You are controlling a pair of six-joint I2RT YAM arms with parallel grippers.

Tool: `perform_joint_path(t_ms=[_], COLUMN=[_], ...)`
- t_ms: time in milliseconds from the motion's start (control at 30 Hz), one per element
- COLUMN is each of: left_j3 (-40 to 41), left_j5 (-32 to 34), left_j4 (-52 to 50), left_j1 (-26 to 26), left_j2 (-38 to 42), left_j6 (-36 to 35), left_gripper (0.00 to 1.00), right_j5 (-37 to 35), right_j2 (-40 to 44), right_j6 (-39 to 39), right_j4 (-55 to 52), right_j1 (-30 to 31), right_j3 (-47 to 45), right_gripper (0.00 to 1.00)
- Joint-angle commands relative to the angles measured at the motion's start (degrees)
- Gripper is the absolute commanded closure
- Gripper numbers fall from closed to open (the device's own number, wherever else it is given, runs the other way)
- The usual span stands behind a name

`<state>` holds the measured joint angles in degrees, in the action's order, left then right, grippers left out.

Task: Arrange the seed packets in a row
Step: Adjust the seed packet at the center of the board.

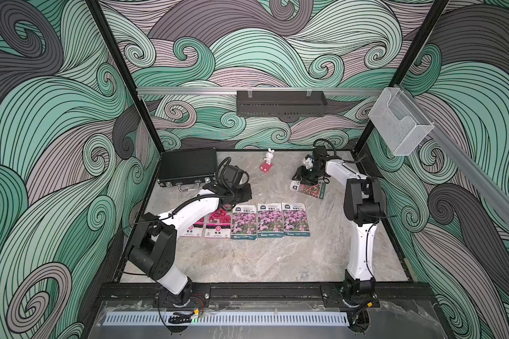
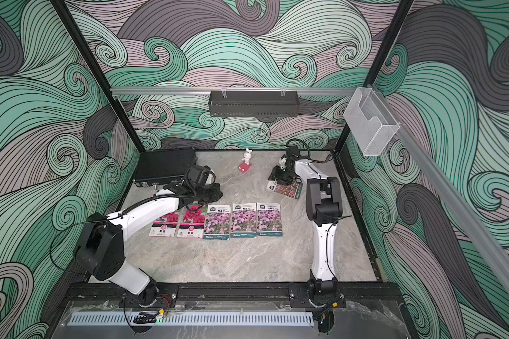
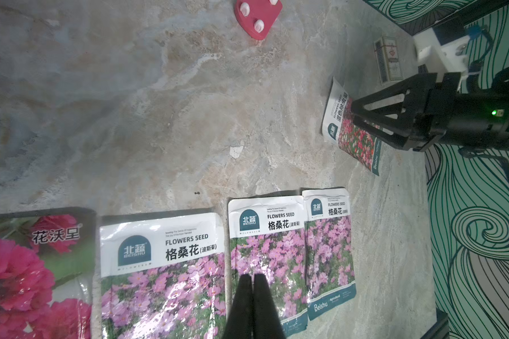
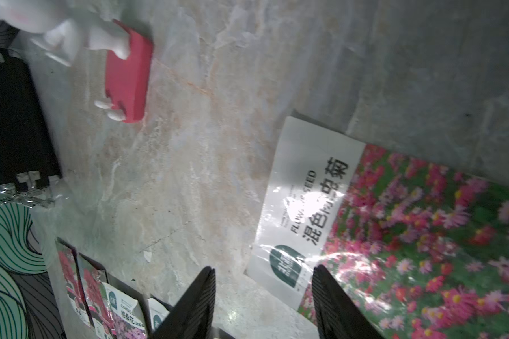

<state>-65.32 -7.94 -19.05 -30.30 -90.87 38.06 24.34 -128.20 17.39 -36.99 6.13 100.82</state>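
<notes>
Marble-look tabletop (image 1: 247, 264): grey-beige veined slab; carries most entries below.
Seed packets (image 1: 269, 220): six, all face up; five form a row across the middle of the slab, one lies apart.
Magenta packets (image 2: 190, 221): two, side by side at the row's end by the left arm; in a top view the arm's white link covers part of the outer one.
Purple-pink packets (image 2: 243, 218): three, filling the rest of the row; in the left wrist view a thin gap follows the first, and the last two meet edge to edge.
Red-pink packet (image 1: 312, 190): well apart from the row, farther back on the right arm's side, flat and skewed to the row's line.
Right gripper (image 4: 263, 268): jaws spread, nothing clamped; one finger (image 4: 331, 293) over the red-pink packet, the other over bare slab. Whether it touches the packet cannot be told.
Left gripper (image 3: 253, 278): clenched, holding nothing; it hangs above the row, seen against the middle purple-pink packet in its wrist view.
Rabbit figurine (image 1: 268, 158): white, upright on a red base, near the back wall, between the arms.
Black case (image 1: 188, 167): closed, in the back corner on the left arm's side.
Card box (image 3: 388, 60): small, patterned, flat on the slab just beyond the red-pink packet.
Black tray (image 1: 281, 102): hung on the back rail.
Mesh basket (image 1: 400, 126): white wire, hung on the side rail.
</notes>
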Motion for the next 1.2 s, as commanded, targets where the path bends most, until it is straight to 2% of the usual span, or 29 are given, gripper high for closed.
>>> perform_joint_path(t_ms=[0, 467, 767, 967, 1167], left_j3=[-1.7, -1.7, -1.8, -2.4, -6.0], left_j5=[-0.5, -1.1, -0.4, 0.3, 0.1], left_j4=[0.7, 1.2, 0.6, 0.4, 0.5], left_j1=[-0.6, -1.2, -2.5, -3.0, -4.8], left_j2=[-1.1, -1.0, -0.3, -0.8, -5.0], left_j6=[-0.6, -0.5, -0.6, -0.7, -1.7], left_gripper=[1.0, 1.0, 1.0, 1.0, 1.0], right_j5=[-1.8, -4.8, -1.0, 0.7, 2.6], right_j2=[0.6, 9.3, 15.9, 17.6, 18.6], right_j6=[-1.2, -2.4, 2.9, 5.4, 7.3], right_j4=[-2.9, -2.4, 3.5, 6.5, 8.7], right_j1=[-0.9, -3.2, -8.8, -11.2, -11.9], right_j3=[0.8, -15.4, -26.6, -28.8, -30.1], right_gripper=[0.45, 0.44, 0.44, 0.43, 0.41])
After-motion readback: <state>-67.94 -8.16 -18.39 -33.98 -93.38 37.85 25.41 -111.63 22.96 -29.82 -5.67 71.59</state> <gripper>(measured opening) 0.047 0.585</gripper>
